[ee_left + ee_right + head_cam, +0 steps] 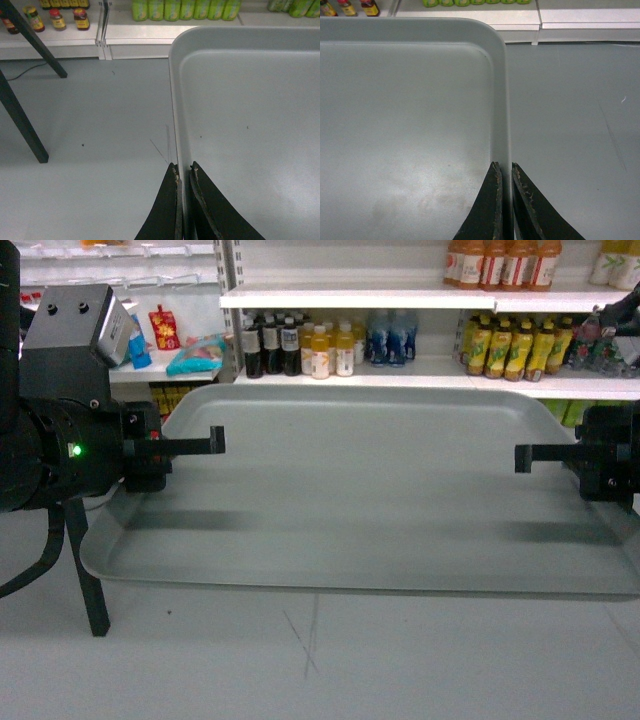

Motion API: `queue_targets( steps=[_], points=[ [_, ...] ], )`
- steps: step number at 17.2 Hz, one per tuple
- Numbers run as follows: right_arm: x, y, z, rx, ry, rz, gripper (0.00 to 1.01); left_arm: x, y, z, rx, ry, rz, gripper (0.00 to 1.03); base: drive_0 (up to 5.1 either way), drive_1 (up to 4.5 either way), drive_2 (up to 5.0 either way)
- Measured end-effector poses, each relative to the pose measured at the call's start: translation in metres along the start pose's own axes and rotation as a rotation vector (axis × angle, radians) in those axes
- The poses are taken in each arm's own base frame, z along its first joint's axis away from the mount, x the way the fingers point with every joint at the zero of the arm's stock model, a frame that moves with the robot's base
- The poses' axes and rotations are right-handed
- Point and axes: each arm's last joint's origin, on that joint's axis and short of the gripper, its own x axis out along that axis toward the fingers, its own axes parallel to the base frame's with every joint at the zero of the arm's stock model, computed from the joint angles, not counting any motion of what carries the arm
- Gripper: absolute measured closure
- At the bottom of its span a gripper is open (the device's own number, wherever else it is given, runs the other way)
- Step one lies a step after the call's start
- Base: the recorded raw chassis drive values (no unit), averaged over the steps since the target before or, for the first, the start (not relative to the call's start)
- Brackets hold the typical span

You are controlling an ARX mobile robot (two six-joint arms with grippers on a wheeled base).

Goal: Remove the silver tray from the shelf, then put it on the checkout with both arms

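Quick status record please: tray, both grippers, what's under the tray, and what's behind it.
tray: silver tray, plain inside, spans between both grippers
left gripper: jaws closed on the tray's left rim
right gripper: jaws closed on the tray's right rim
surface: floor beneath the tray; contact or gap cannot be told
behind: shelf with drink bottles
tray contents: none visible
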Motion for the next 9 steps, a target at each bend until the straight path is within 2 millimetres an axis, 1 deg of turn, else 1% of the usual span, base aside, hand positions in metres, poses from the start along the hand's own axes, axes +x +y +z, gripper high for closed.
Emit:
queue_targets(
  steps=[7, 9],
  points=[
    [0.0001, -0.0002, -0.0006, -0.001, 0.005, -0.002, 0.98, 0.0001, -0.0001, 0.0001, 0.000, 0.000, -0.001, 0.99, 0.0, -4.20, 4.2],
    [-0.0006, -0.0002, -0.0007, -0.002, 0.010, -0.003, 0.98, -0.0006, 0.0001, -0.0011, 0.001, 0.009, 0.001, 0.99, 0.0, 0.00, 0.0]
  ],
)
